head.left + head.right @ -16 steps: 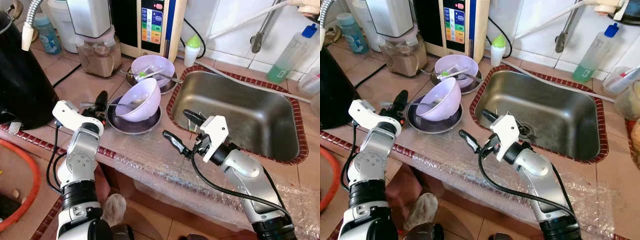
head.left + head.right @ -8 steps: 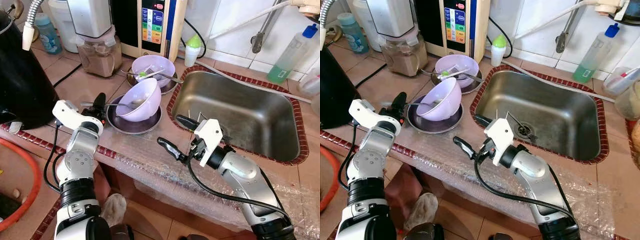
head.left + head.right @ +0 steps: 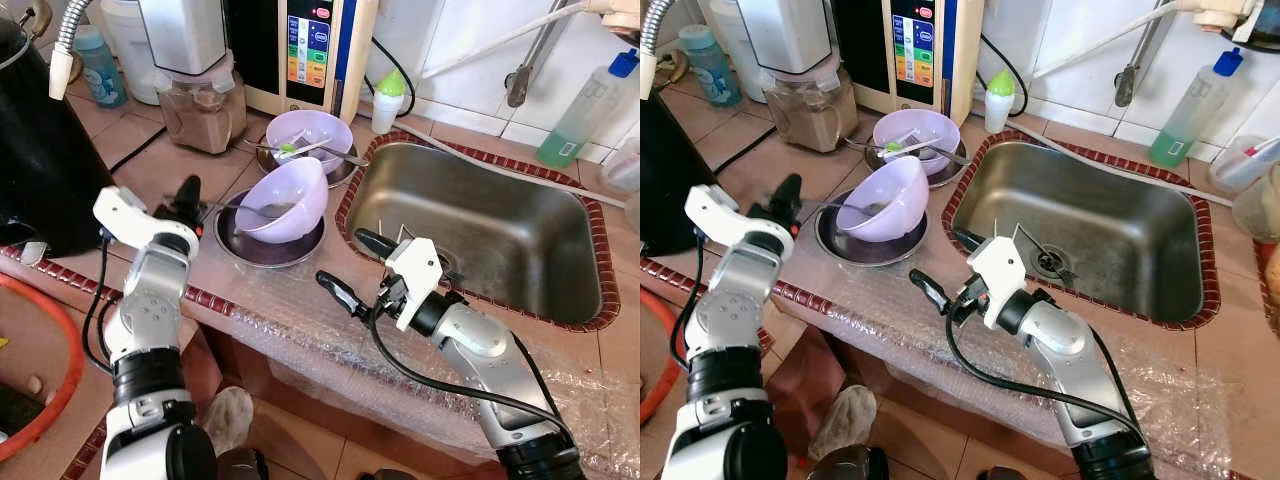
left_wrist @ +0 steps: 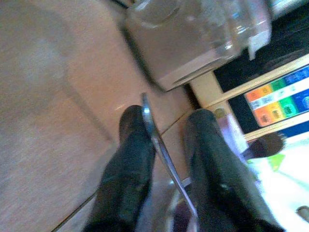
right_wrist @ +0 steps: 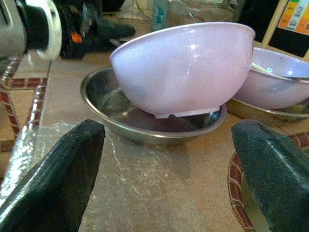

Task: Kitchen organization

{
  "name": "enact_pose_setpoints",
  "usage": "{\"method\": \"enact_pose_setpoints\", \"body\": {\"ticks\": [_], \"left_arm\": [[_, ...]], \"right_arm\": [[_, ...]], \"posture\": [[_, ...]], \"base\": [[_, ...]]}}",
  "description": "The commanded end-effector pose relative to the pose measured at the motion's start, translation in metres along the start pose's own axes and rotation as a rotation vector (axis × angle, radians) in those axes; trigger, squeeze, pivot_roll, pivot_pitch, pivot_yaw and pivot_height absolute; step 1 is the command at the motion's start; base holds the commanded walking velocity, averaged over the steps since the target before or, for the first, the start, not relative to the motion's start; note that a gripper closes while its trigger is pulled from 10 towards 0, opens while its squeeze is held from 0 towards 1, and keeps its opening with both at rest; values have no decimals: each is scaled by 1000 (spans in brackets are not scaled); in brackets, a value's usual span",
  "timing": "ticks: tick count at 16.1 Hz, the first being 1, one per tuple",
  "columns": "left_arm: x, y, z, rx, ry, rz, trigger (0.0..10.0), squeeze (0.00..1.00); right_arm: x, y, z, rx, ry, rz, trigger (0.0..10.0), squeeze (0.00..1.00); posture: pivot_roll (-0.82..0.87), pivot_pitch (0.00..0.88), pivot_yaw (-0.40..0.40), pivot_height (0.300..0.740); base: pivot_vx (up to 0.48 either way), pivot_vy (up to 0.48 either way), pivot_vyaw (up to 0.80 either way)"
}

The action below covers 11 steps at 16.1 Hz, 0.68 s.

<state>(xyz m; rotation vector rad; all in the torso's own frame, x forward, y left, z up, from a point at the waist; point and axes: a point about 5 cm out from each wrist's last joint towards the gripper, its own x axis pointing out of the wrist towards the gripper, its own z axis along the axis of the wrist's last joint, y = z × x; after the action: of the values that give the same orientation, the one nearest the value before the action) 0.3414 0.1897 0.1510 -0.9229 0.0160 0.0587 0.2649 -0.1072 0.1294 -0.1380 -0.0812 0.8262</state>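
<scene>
Left gripper (image 3: 187, 193) sits at the left edge of the near plate (image 3: 262, 249), its two fingers (image 4: 126, 159) set narrowly on either side of a spoon handle (image 4: 161, 153); whether they pinch it I cannot tell. Right gripper (image 3: 352, 268) hovers over the counter (image 3: 260, 300) just near of that plate and left of the sink (image 3: 480, 230), with its fingers (image 5: 58, 179) spread wide and nothing between them.

Two lilac bowls are on the counter, each on its own steel plate. The near bowl (image 3: 283, 198) is tilted, leaning on its plate with its mouth turned left; the spoon runs from inside it out to the left gripper. The far bowl (image 3: 308, 136) stands upright on the far plate (image 3: 335, 172), and holds a spoon (image 3: 318, 148) and some green and white bits that I cannot make out.

Behind the bowls stand a blender jar (image 3: 203, 108) with brown powder in it and a panelled appliance (image 3: 310, 50). A small green-capped bottle (image 3: 387, 100) stands at the sink's far left corner, and a bottle of green liquid (image 3: 585, 105) at the far right. The sink shows a drain (image 3: 1050, 262) in its floor.
</scene>
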Motion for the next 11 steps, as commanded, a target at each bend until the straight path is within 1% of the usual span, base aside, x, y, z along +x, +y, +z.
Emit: {"method": "enact_pose_setpoints", "body": {"ticks": [1,3,5,6,7,9,11], "left_arm": [[3,-2,3,-5,-4,-9,0,0],[4,-3,5,-3,-10,-16,0,0],[5,-8,13,12,-38,-29,0,0],[5,-11,18,37,-59,-36,0,0],[4,-17,25,69,-82,-58,0,0],[3,-24,31,64,-93,-75,0,0],[2,-38,35,61,-106,-127,0,0]], "right_arm": [[0,-4,0,-15,0,-19,10000,0],[2,-4,-1,-17,-1,-25,10000,0],[3,-4,-2,-18,-3,-33,10000,0],[4,-4,-2,-21,-4,-36,10000,0],[5,-4,-2,-24,-7,-38,10000,0],[7,-5,-2,-37,-10,-34,10000,0],[12,-10,-1,-42,-16,-44,10000,0]], "posture": [[11,42,7,740],[14,38,6,740],[19,32,6,740],[19,32,6,740],[20,32,7,740],[32,26,10,740],[37,19,7,740]], "base": [[0,0,0],[0,0,0],[0,0,0],[0,0,0],[0,0,0],[0,0,0],[0,0,0]]}}
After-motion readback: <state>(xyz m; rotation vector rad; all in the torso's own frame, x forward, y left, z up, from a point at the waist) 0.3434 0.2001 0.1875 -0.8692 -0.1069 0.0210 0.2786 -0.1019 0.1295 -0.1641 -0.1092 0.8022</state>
